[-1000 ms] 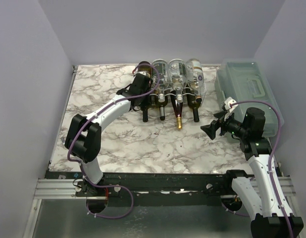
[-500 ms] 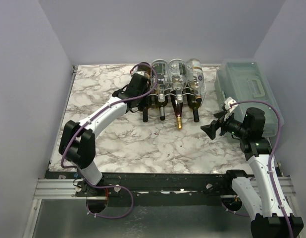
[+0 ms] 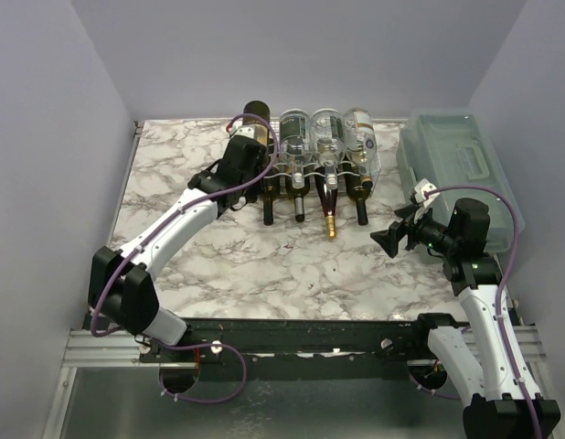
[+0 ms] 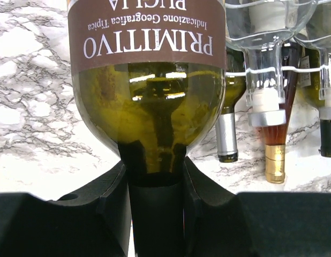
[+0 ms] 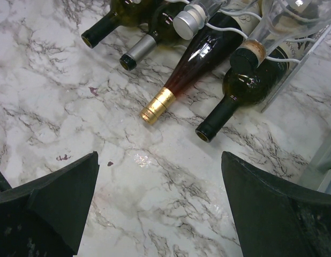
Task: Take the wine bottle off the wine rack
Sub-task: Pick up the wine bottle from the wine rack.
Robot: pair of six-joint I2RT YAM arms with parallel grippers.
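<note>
Bottle [image 4: 147, 101] is held above the left end of the rack [image 4: 236, 73], its neck clamped in your left jaws and its far end standing higher than its neighbours. You are wanting a slow, straight pull along the neck, lifting clear of the clear bottle [image 4: 264, 32] beside it. Rightward, your right jaws are hanging wide apart above the bench [image 3: 264, 265], gripping nothing.

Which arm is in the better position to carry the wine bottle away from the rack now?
Left. The left pincer is shut on the neck of the Primitivo bottle above the left end of the wine rack. The right pincer hangs open above the table, touching no bottle.
</note>
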